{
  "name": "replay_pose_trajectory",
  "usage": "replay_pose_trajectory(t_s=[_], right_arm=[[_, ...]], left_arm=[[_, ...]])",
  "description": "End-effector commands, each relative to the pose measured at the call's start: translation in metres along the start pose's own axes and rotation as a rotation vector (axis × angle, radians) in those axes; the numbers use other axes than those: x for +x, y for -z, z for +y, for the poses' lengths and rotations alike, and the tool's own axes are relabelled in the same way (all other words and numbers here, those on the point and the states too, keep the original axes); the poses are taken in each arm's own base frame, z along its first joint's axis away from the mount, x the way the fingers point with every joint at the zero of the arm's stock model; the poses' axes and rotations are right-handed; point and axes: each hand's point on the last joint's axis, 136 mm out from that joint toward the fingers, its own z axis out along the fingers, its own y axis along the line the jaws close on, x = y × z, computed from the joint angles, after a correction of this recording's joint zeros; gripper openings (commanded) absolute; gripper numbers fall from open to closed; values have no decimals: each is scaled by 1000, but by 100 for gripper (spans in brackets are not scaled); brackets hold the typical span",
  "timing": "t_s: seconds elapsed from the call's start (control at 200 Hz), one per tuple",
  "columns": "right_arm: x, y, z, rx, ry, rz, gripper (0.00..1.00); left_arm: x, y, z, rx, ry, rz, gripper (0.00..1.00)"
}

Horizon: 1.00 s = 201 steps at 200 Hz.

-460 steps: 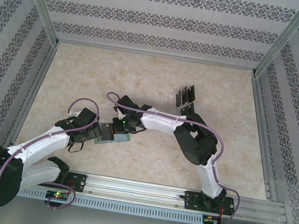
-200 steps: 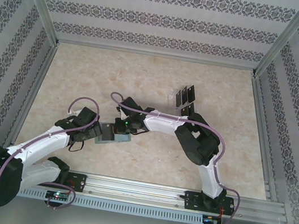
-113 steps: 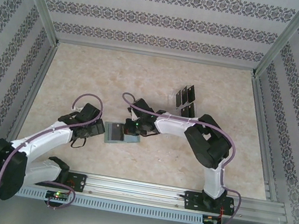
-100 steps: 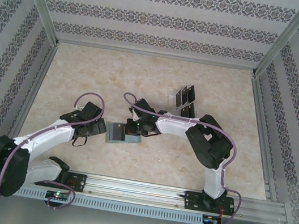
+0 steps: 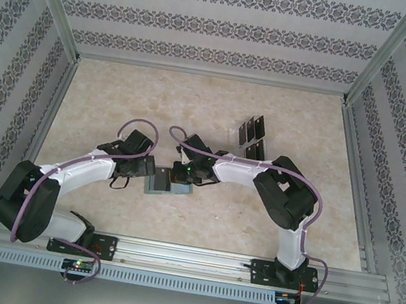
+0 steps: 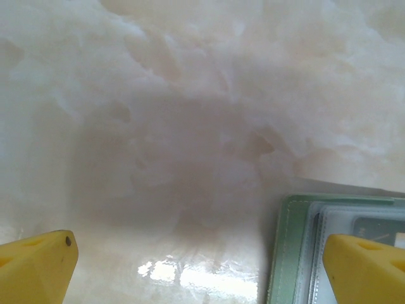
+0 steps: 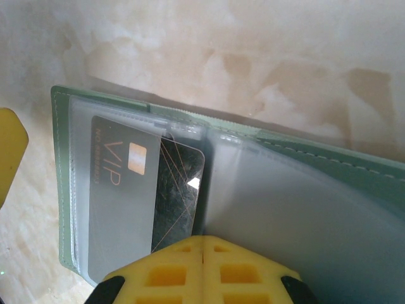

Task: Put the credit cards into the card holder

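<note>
Where beige marbled counter [image 5: 118, 99] sits inside patterned-paper walls [image 5: 224, 27] w/ alu frame, green card holder [image 5: 157, 184] lies open, centre-near. Over it, right jaws closed, tips at edge of VIP credit card [image 7: 136, 190], part-way in clear sleeve. Beside it, left jaws wide open, one tip over holder's left edge.

The left arm [image 5: 79, 169] and right arm [image 5: 237, 170] have white shells between bulky black joints, each trailed by a looping mauve cable [image 5: 142, 123]. The pincer fingers [image 6: 38, 269] are bright yellow wedges, one showing a small hole.
</note>
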Motion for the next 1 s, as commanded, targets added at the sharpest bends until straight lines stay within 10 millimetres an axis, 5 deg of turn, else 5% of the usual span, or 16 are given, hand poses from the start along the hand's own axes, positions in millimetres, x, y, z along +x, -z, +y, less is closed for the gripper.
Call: replay_pose_trajectory(t_s=[0.0,0.999], right_arm=[[12,-1,-31,104,-29,37,0],[3,4,-14,59,-19,31,0]], left_arm=[[-5,2,3,-36,-23,-24,100],[28,-25,21,-80,-10,47,100]])
